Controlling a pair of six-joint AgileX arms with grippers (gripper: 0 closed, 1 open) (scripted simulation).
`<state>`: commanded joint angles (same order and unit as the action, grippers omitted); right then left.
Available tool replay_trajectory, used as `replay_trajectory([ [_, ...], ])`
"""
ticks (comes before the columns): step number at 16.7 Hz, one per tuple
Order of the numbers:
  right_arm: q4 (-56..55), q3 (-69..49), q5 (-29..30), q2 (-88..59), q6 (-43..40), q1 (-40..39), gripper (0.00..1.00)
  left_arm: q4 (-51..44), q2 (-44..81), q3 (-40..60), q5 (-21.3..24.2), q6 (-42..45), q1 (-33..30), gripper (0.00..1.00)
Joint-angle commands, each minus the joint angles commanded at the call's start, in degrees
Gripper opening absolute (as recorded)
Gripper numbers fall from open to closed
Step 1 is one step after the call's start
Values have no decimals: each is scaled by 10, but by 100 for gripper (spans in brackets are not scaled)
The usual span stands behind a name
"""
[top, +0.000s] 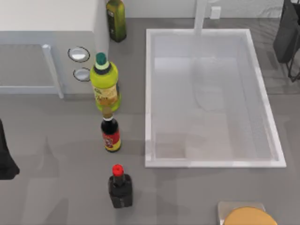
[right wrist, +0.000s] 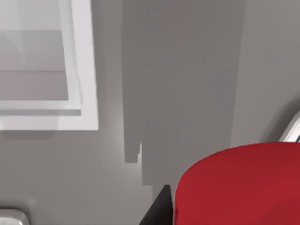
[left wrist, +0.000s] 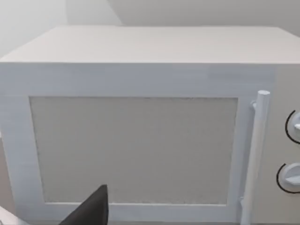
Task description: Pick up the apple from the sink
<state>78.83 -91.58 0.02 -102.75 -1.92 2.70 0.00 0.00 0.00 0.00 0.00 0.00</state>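
The apple fills the near corner of the right wrist view, bright red and rounded, raised above the grey counter beside a corner of the sink. One dark finger of my right gripper rests against its side. My right arm is out of sight in the top view. The sink is a large white basin with a pale grey floor, and nothing lies in it. My left arm stays at the left edge, with one finger facing the microwave.
A white microwave stands at the back left. Left of the sink stand an olive bottle, a yellow-green bottle, a dark sauce bottle and a black red-capped bottle. An orange disc on a board sits front right.
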Motion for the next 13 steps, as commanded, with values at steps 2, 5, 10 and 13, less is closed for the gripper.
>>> replay_trajectory([
  [2,0,0,1,-3,2,-2,0,0,0,0,0,0,0,100],
  [5,-40,39,1,-8,2,-2,0,0,0,0,0,0,0,100],
  [10,-192,155,0,-29,3,-2,0,0,0,0,0,0,0,100],
  [13,-240,200,0,-39,3,-2,0,0,0,0,0,0,0,100],
])
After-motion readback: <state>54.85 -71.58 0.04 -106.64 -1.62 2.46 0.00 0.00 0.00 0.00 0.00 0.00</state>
